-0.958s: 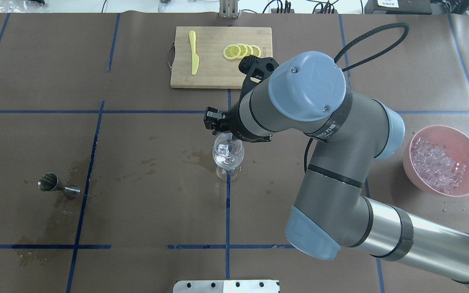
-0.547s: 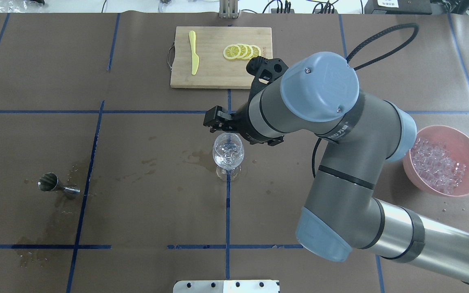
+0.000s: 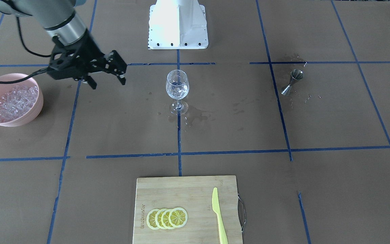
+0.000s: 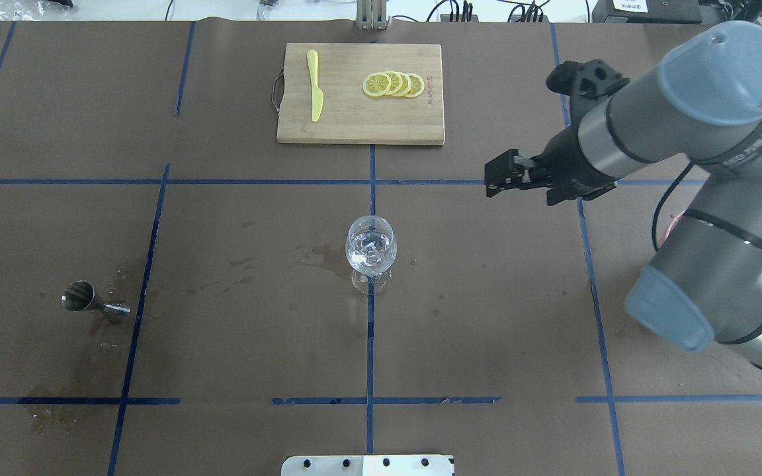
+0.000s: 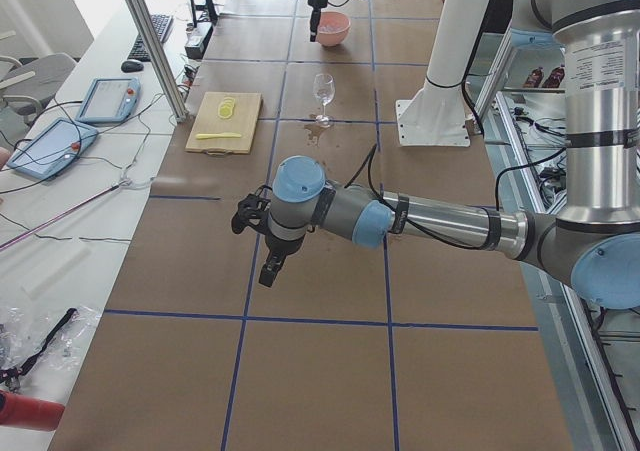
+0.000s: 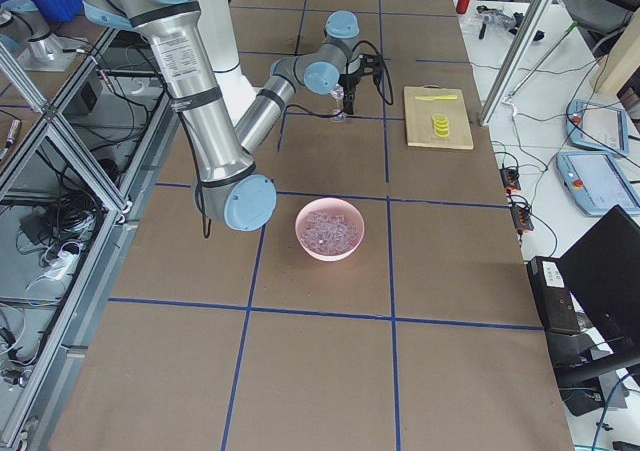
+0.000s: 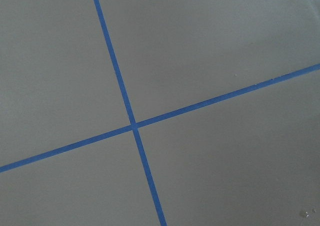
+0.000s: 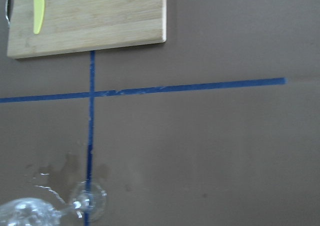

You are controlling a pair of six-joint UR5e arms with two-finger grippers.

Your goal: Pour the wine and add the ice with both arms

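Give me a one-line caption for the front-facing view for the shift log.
Right gripper, fingers open and empty, hangs between the pink bowl of ice and the upright wine glass, which also holds ice.

Right arm [image 4: 626, 132]: comes in from robot's right side, elbow folded high, forearm reaching down and toward centre, wrist pointing nearly straight down. Right gripper [image 3: 108, 82]: fingers spread wide, nothing between them, tips angled down and toward centre. Left arm [image 5: 440, 219]: stretched low, nearly horizontal, wrist bent at end. Left gripper [image 5: 272, 267]: points down; seen from side camera only, finger spacing unreadable.
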